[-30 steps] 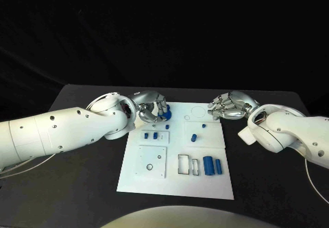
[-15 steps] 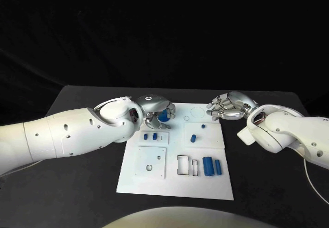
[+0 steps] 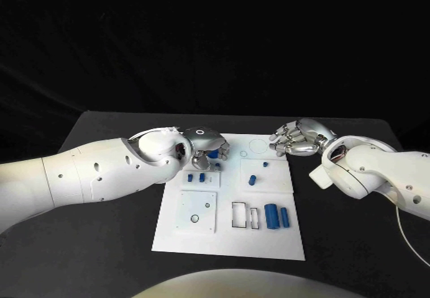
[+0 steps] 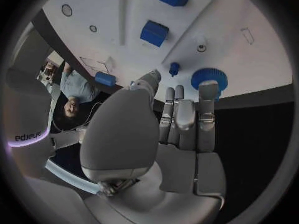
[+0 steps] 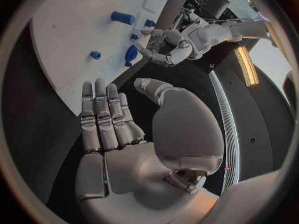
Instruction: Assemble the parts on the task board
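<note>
The white task board [image 3: 202, 239] lies mid-table. My left hand [image 3: 206, 149] hovers over its far left corner with fingers curled and thumb a little apart. A blue gear [image 4: 206, 75] lies flat on the board right at its fingertips [image 4: 209, 89], also seen as the gear [image 5: 131, 55]; I cannot tell whether they touch. A small blue peg [image 4: 174, 68] stands beside the gear. My right hand [image 3: 296, 139] hangs at the board's far right corner, fingers straight and nothing in it [image 5: 106, 119].
Two blue blocks [image 3: 196, 177], a small peg [image 3: 266, 165], an oblong piece [image 3: 253, 180] and two cylinders [image 3: 278, 216] sit on the board. A rectangular cutout [image 3: 240, 214] opens near the cylinders. Black table [image 3: 99, 248] surrounds the board.
My left arm has swung in and the hand has turned over the far left corner; the gear that was among its fingers now lies at their tips. The right hand has stayed put.
</note>
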You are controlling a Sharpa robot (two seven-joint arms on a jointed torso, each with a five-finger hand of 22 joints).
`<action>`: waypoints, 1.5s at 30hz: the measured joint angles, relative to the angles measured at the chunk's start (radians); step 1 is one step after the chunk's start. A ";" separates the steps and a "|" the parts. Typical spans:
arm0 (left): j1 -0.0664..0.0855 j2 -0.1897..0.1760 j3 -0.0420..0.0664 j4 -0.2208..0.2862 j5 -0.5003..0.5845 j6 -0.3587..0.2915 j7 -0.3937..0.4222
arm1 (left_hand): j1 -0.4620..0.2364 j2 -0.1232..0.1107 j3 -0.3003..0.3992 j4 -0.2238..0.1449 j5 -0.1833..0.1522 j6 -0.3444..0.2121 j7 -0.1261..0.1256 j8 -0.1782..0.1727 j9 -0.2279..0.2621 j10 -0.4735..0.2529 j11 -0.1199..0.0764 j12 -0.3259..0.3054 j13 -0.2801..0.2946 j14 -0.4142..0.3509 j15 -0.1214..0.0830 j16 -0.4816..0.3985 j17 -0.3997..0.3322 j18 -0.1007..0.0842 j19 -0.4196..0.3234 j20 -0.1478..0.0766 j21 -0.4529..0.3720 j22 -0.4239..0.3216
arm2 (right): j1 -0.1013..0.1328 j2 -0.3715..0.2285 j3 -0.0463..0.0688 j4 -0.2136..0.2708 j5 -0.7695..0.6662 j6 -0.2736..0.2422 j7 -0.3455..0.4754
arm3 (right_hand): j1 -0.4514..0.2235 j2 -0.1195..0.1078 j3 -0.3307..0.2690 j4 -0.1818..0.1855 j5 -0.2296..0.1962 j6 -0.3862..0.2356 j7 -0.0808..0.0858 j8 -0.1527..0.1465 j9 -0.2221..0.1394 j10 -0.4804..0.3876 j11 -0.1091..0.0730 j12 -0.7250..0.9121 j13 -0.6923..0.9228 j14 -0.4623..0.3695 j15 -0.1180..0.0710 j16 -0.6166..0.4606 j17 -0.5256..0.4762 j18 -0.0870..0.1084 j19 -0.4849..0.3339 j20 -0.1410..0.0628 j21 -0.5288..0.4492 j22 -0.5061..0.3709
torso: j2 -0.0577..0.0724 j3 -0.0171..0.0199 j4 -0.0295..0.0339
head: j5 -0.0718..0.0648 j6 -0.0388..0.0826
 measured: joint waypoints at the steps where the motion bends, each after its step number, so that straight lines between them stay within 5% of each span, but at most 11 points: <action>1: 0.000 0.002 0.000 -0.002 -0.002 0.004 0.000 | 0.006 0.006 0.003 0.003 0.013 0.009 -0.001 -0.004 0.002 0.004 0.004 -0.005 -0.003 0.000 0.000 0.000 -0.005 0.000 0.000 0.000 -0.004 0.000 | 0.000 0.000 0.000 0.000 0.000 0.000 0.000 | 0.000 0.000 0.000 0.000 0.000 0.000 0.000 0.000 0.000 0.000 0.000 0.000 0.000 0.000 0.000 0.000 0.000 0.000 0.000 0.000 0.000 0.000 | 0.000 0.0001 0.0001 | 0.000 -0.001; 7: -0.002 0.011 -0.002 -0.016 -0.010 0.029 0.000 | 0.030 0.012 0.023 0.006 0.052 0.030 0.002 -0.012 0.006 0.027 0.002 -0.012 -0.013 0.000 0.000 0.002 -0.011 0.000 0.000 0.000 -0.004 0.000 | 0.000 0.001 0.000 0.000 0.000 0.000 0.000 | 0.000 0.000 0.000 0.000 0.000 0.000 0.000 0.000 -0.001 0.000 0.000 0.000 -0.001 0.000 0.000 0.000 0.000 0.000 0.000 0.000 0.000 -0.002 | -0.001 0.0006 0.0008 | 0.000 -0.001; 28: -0.008 0.030 -0.003 -0.042 -0.015 0.070 -0.011 | 0.056 0.019 0.082 -0.007 0.052 0.041 0.012 -0.035 0.011 0.055 0.013 -0.033 -0.028 -0.002 0.002 0.013 -0.012 0.000 0.000 0.000 0.011 0.000 | 0.000 0.000 0.000 0.005 0.000 0.000 0.002 | 0.000 0.000 0.000 0.000 0.000 0.000 0.000 0.000 -0.001 0.000 0.000 0.000 -0.001 0.000 0.000 0.000 0.000 0.000 0.000 0.000 0.000 -0.002 | -0.001 0.0012 0.0003 | 0.001 -0.003; 41: -0.007 0.038 -0.001 -0.052 -0.010 0.073 -0.014 | 0.074 0.037 0.120 -0.034 0.036 0.077 0.020 -0.041 0.024 0.097 0.011 -0.038 -0.033 0.005 0.011 0.036 0.007 0.000 0.008 0.008 0.046 0.000 | 0.000 0.001 0.000 0.005 0.000 0.000 0.002 | 0.000 0.000 0.000 0.000 0.004 0.000 0.000 0.000 -0.002 0.000 0.000 0.000 -0.002 0.000 0.000 0.000 0.000 0.000 0.000 0.000 0.000 -0.004 | -0.001 0.0007 0.0003 | 0.001 -0.005; 45: -0.007 0.040 -0.001 -0.055 -0.007 0.074 -0.014 | 0.080 0.043 0.150 -0.063 -0.005 0.089 0.021 -0.048 0.031 0.111 0.011 -0.040 -0.034 0.015 0.011 0.048 0.018 0.000 0.013 0.006 0.065 0.000 | 0.000 0.001 0.000 0.005 0.000 0.000 0.002 | 0.000 0.000 0.000 0.000 0.004 0.000 0.000 0.000 -0.002 0.000 0.000 0.000 -0.002 0.000 0.000 0.000 0.000 0.000 0.000 0.000 0.000 -0.004 | -0.001 0.0007 0.0003 | 0.001 -0.007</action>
